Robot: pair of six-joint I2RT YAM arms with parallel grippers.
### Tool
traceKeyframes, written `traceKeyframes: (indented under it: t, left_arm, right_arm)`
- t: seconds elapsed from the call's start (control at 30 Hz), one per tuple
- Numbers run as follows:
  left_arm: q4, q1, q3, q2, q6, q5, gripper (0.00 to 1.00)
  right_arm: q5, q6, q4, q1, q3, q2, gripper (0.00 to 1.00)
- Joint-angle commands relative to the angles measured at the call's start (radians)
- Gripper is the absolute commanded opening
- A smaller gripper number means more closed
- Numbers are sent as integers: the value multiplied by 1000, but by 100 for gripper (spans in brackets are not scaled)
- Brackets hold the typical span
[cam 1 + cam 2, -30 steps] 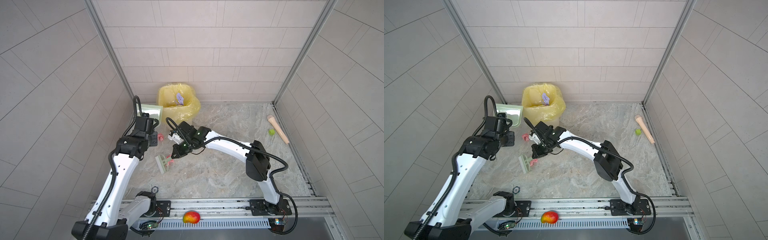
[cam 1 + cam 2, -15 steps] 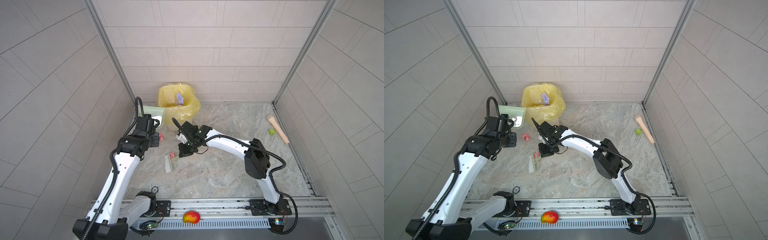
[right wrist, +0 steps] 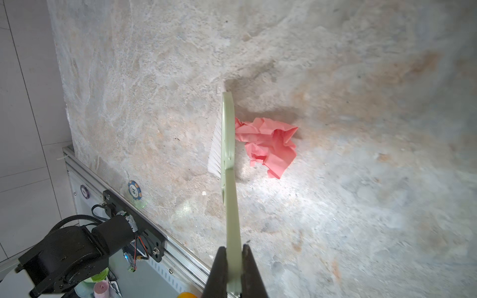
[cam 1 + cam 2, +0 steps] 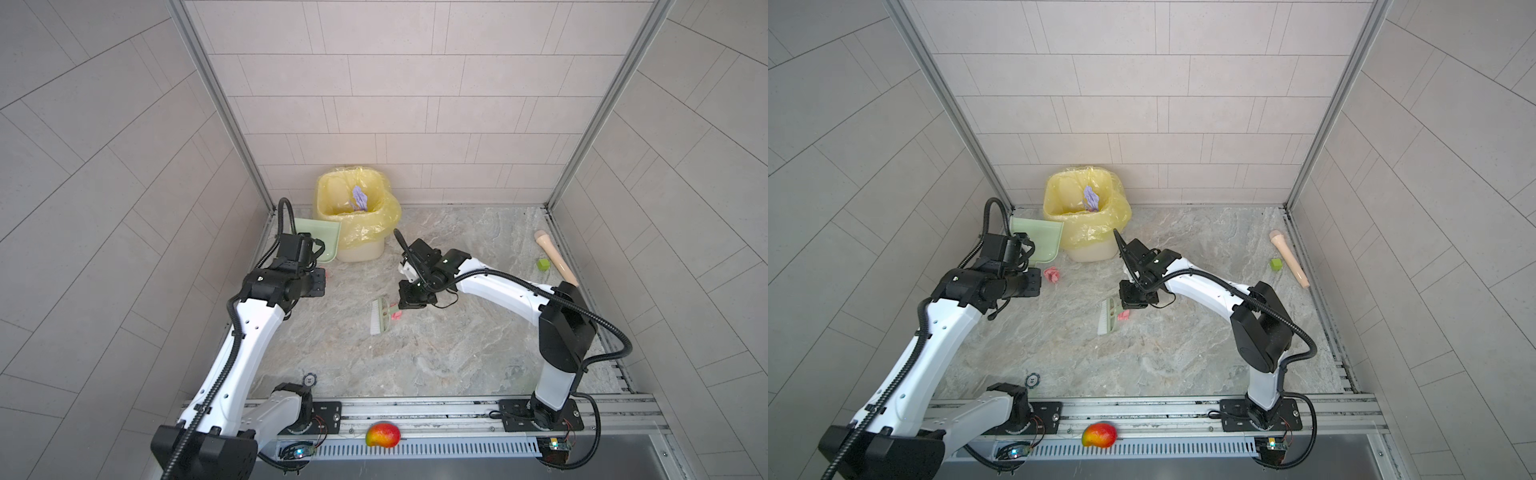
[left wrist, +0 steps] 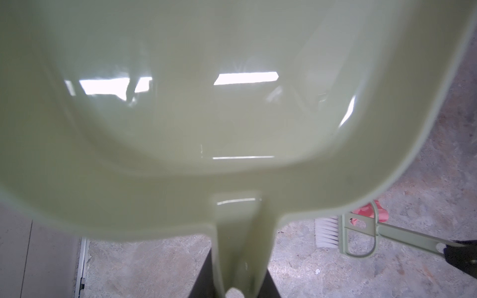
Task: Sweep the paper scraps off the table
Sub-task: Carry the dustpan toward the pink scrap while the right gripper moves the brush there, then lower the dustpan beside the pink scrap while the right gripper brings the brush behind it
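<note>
- One marking can be read: the number "10", printed in the centre of a round blue-and-white poker chip (image 3: 134, 191).
- This poker chip lies on the table (image 3: 335, 206) at its near edge, just beside the metal rail (image 3: 180, 252).
- In both top views the poker chip (image 4: 309, 379) (image 4: 1032, 380) shows the same "10", small and faint.
- A second chip (image 3: 84, 191), purple and white, sits on the pale frame beside the rail. Its centre mark is too small to read.

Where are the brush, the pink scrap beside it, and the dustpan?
brush (image 3: 228, 134): right wrist view, green head back.
pink scrap (image 3: 268, 140): right wrist view, crumpled middle.
dustpan (image 5: 180, 123): left wrist view, inner floor.
</note>
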Motion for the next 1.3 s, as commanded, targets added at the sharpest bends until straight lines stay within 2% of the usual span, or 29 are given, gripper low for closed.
traceKeyframes:
  t: [0.0,0.27,0.47,0.73,0.93,1.27]
  left_arm:
    - [0,-39,-18,13,-37,19,0]
    - [0,-213,-27,95,-55,18,0]
    - [-13,-315,-37,182,-74,85,0]
    - [-19,-461,-66,295,-92,156,0]
    - [-28,-514,-75,357,-54,214,0]
    - [-48,-623,-47,493,2,279,0]
  right_arm:
    - [66,20,-50,-38,-71,-64,0]
    - [115,-23,-138,-146,-175,-192,0]
    - [145,-87,-223,-219,-185,-260,0]
    - [118,-169,-331,-303,-76,-332,0]
    - [105,-238,-394,-380,-34,-368,0]
    - [264,-438,-556,-391,100,-299,0]
